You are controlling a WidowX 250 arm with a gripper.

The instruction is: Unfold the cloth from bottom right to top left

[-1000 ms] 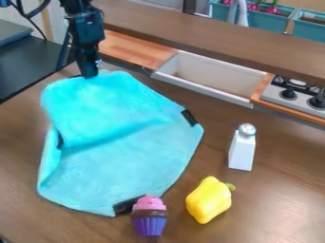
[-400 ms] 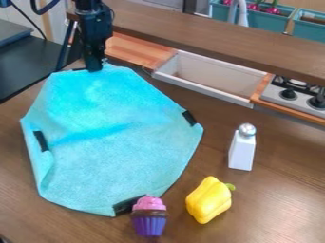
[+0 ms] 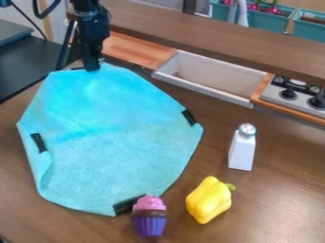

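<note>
We find the end effector (image 3: pixel 92 68) at the upper left of the view, pointing down at the top edge of the cloth (image 3: pixel 120 137). We read its fingers as drawn close together, with a bit of that edge pinched between them. The cloth, light blue, lies spread over the left and middle of the table (image 3: pixel 273 190), mostly opened out; we note a narrow fold along its lower left side. We count three black patches at its border: one at the right (image 3: pixel 189 117), one at the left (image 3: pixel 39 142), one at the bottom (image 3: pixel 129 204). Just beside the bottom patch we record a toy cupcake (image 3: pixel 149 222), upright, pink on top with a purple base. To its right lies a yellow pepper (image 3: pixel 209 200), apart from the cloth, and beyond that a white shaker (image 3: pixel 242 149) stands upright with a silver cap. Behind the table we log a white drawer (image 3: pixel 240 98) and, at the right, a stove (image 3: pixel 295 100).
</note>
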